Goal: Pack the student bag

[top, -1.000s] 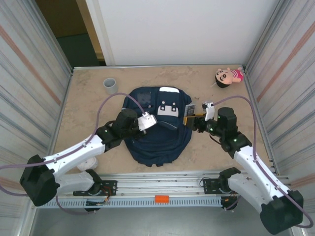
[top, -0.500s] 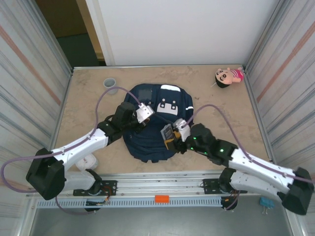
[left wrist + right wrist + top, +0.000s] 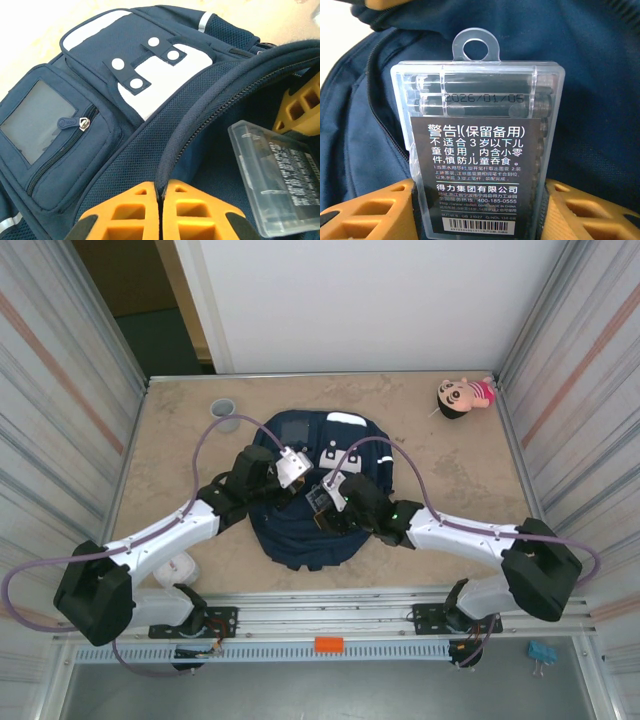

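Navy cloth sags, so grip the student bag (image 3: 300,540) beneath both grippers by its stiffer zip rim (image 3: 200,107), where your left gripper (image 3: 160,192) is pinched tight; your right gripper (image 3: 477,200) clamps a clear case (image 3: 477,130).

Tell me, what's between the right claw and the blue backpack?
A clear plastic box, held by the right gripper at the backpack opening; right wrist view.

Robot test cell in a lab, no doubt about it: ribbed metal panels (image 3: 60,390) wall in both sides and a plain white board (image 3: 370,300) closes the back. A slotted aluminium rail (image 3: 300,620) along the near edge of the counter (image 3: 470,460) carries the left arm (image 3: 160,540) and right arm (image 3: 460,532), with purple cables (image 3: 205,455) looping off them.
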`<move>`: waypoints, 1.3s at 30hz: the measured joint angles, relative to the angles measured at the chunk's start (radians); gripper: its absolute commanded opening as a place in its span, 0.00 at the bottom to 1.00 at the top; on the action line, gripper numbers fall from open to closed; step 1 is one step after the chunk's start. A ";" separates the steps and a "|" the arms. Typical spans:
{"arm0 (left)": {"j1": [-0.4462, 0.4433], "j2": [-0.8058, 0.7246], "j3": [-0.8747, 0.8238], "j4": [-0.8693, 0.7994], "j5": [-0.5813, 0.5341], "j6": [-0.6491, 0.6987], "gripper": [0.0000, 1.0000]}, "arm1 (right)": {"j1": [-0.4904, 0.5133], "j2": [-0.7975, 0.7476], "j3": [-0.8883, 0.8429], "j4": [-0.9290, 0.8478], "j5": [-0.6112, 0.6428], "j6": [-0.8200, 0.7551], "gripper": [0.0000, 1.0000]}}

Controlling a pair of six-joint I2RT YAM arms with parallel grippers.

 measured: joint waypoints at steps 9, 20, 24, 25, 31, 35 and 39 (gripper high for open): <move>0.003 -0.009 0.000 0.002 -0.011 -0.014 0.53 | -0.015 0.026 0.007 -0.008 0.047 0.020 0.65; 0.003 -0.004 -0.014 -0.024 -0.010 0.013 0.58 | 0.006 0.002 -0.019 -0.003 0.100 0.026 0.63; 0.003 0.023 -0.014 -0.018 -0.010 0.001 0.38 | 0.028 -0.124 -0.093 0.004 0.100 0.073 0.63; 0.003 0.031 -0.014 -0.011 -0.010 0.000 0.35 | 0.032 -0.168 -0.119 0.014 0.101 0.099 0.63; 0.002 0.041 -0.014 0.010 -0.002 -0.023 0.06 | 0.038 -0.360 -0.269 0.087 0.098 0.329 0.51; 0.002 0.036 -0.014 0.016 0.017 -0.037 0.01 | 0.049 -0.357 -0.295 0.107 0.093 0.497 0.48; 0.002 0.007 -0.014 0.017 0.040 -0.054 0.00 | 0.068 -0.279 -0.290 0.160 0.082 0.628 0.40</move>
